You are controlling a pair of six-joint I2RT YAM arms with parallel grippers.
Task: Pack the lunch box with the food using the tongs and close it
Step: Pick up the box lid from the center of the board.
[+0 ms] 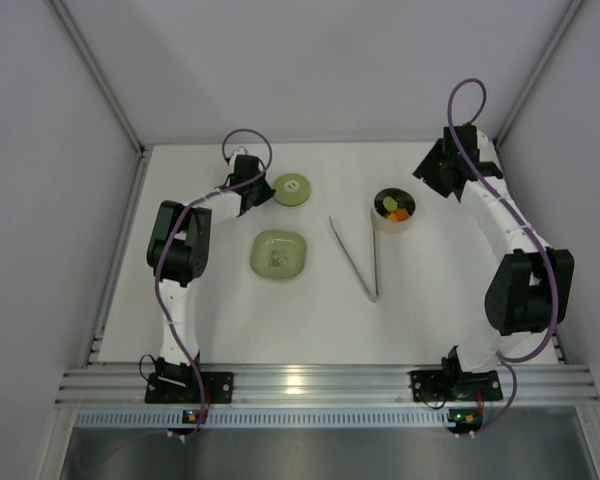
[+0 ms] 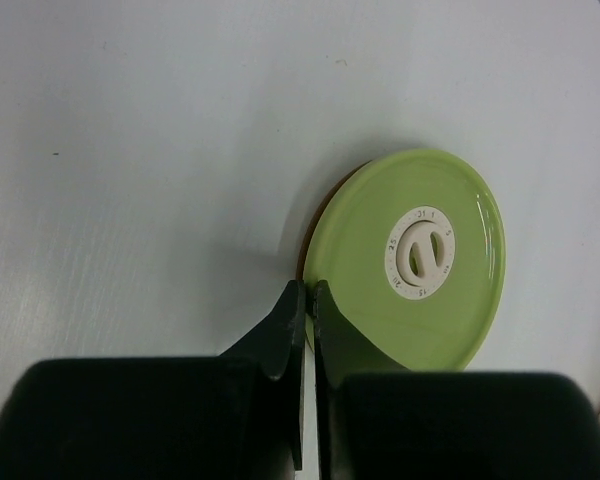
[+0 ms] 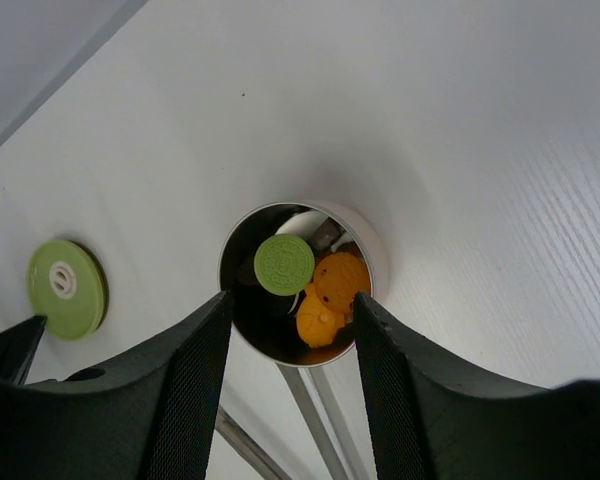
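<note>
The lunch box (image 1: 393,224) stands open at the back right with the food (image 1: 395,208) inside. In the right wrist view the food (image 3: 325,295) shows as orange pieces, a green cookie and dark and white bits inside the lunch box's metal wall (image 3: 375,250). My right gripper (image 1: 427,175) (image 3: 292,297) hangs open just behind it, holding nothing. The green lid (image 1: 293,189) (image 2: 410,260) (image 3: 65,288) lies at the back centre. My left gripper (image 1: 263,190) (image 2: 308,290) is shut on its near rim, which looks slightly raised. The tongs (image 1: 360,262) (image 3: 310,410) lie on the table.
A light green squarish plate (image 1: 260,262) sits bare between the left arm and the tongs. White walls enclose the table on the left, back and right.
</note>
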